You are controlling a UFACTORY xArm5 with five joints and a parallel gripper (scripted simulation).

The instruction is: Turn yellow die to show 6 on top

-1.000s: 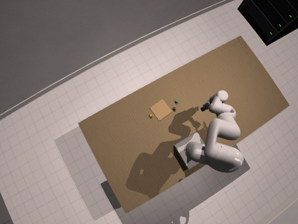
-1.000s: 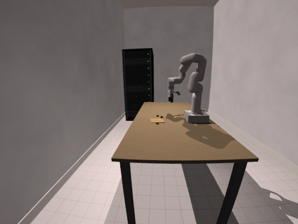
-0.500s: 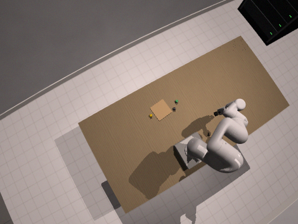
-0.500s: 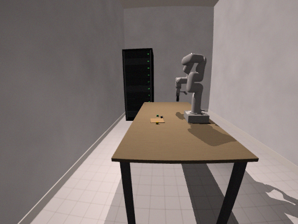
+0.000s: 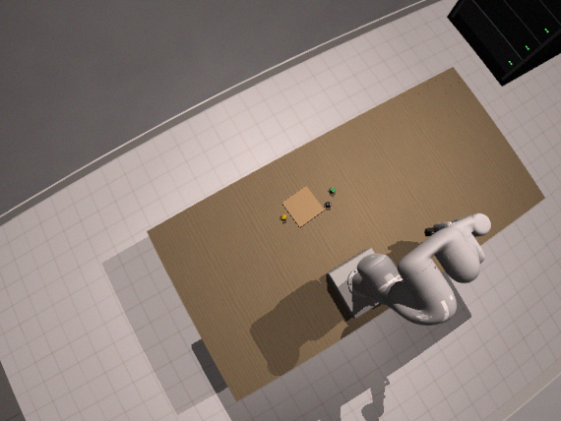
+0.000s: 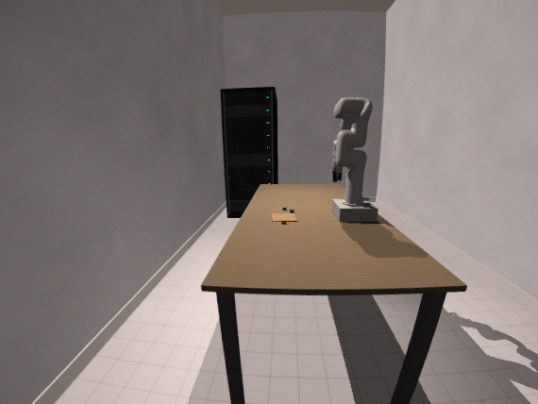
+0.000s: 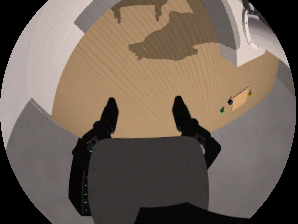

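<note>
The yellow die (image 5: 283, 217) (image 6: 283, 222) (image 7: 250, 94) is sitting on the worktop (image 5: 374, 162) (image 6: 330, 264) (image 7: 150, 85) just beside the mat (image 5: 303, 207) (image 6: 284, 217) (image 7: 240, 99), not on it; its top number is too small for me to read. My end effector (image 5: 429, 231) (image 6: 337, 176) (image 7: 145, 103) is holding its fingers spread wide, with nothing between them, and is hanging above the worktop, well apart from the dice. Outward from me, the black die (image 5: 328, 205) (image 6: 292, 210) (image 7: 230, 101) is lying by one corner of the mat, across from the yellow one, and the green die (image 5: 333, 190) (image 6: 284, 209) (image 7: 222, 110) is lying near the black. The mat is lying flat.
</note>
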